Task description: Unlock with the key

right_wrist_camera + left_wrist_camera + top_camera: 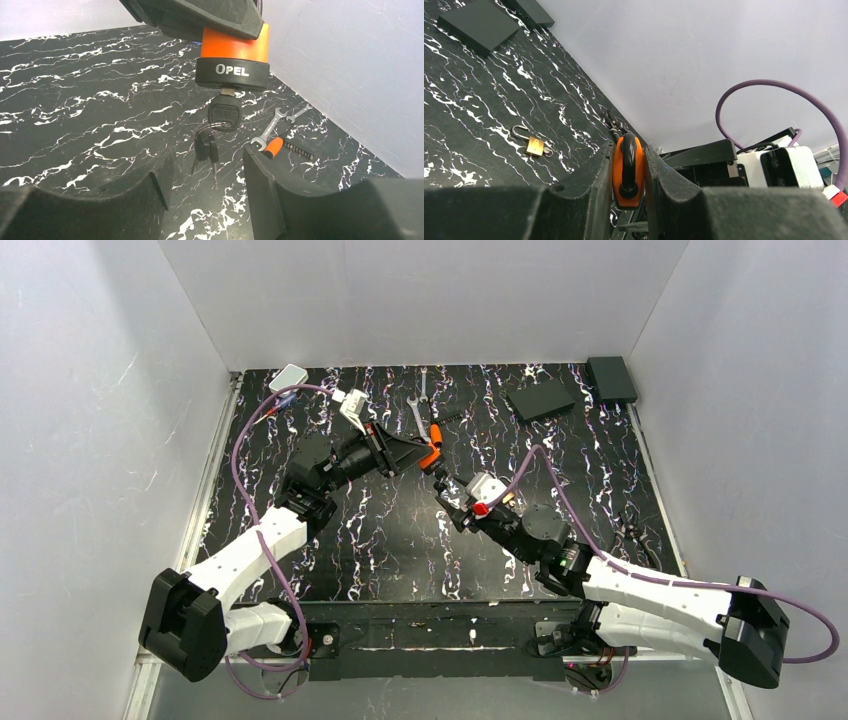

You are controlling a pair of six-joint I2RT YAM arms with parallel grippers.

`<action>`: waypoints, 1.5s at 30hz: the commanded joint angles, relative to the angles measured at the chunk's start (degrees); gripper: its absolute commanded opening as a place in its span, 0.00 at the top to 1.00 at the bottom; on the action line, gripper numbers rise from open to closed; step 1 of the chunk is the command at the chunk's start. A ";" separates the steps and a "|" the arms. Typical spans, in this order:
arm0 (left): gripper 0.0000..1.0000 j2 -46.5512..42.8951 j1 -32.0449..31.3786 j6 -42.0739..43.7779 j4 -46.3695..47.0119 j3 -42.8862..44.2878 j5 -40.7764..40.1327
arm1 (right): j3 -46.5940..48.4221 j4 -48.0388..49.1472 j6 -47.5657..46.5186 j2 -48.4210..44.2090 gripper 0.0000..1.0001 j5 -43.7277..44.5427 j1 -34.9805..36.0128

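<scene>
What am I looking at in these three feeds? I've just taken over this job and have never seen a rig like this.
Two robot arms are bolted at the near edge of a black marbled table. The overhead picture looks down from behind them. The other two pictures come from a camera on each wrist, so the dark shapes at the bottom are that arm's own fingers.

The left gripper is clamped on an orange padlock, held up off the table. The key is already in its keyhole, with spare keys dangling from its ring. The right gripper is open, close to the key, gripping nothing.

Lying on the table are a small brass padlock, silver wrenches and a flat black box.
</scene>
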 commanded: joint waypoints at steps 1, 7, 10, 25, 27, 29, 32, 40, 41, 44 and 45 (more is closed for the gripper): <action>1.00 -1.27 0.51 -0.26 4.76 0.15 0.93 | 3.11 6.41 -0.63 -0.57 0.41 -0.44 0.25; 1.00 -1.25 0.62 -0.43 5.01 0.20 1.29 | 3.88 7.65 0.83 0.09 0.41 -0.34 0.29; 1.00 -1.53 0.62 -0.06 5.02 0.12 1.45 | 4.72 7.31 1.50 1.11 0.43 -0.84 0.26; 1.00 -1.52 0.62 0.17 5.11 0.02 1.79 | 6.81 8.12 0.63 5.02 0.55 0.33 0.27; 1.00 -1.56 0.62 0.18 5.11 0.03 1.87 | 7.05 8.19 0.33 5.25 0.53 0.98 0.26; 1.00 -1.68 0.62 0.17 5.11 0.02 1.90 | 7.28 8.14 -0.11 5.46 0.48 1.82 0.26; 1.00 -1.80 0.62 0.28 5.11 -0.09 1.79 | 7.54 8.05 -0.71 5.60 0.46 2.89 0.27; 1.00 -2.10 0.62 0.13 5.20 -0.06 1.72 | 8.25 7.58 -1.23 6.42 0.67 2.91 0.29; 1.00 -2.17 0.62 0.10 5.20 -0.06 1.70 | 8.41 7.43 -1.23 6.61 0.68 2.85 0.29; 1.00 -2.38 0.62 0.14 5.29 -0.15 1.67 | 8.62 7.01 -1.18 7.12 0.66 2.95 0.26; 1.00 -2.42 0.61 0.18 5.29 -0.15 1.65 | 8.67 6.97 -1.15 7.22 0.63 3.05 0.27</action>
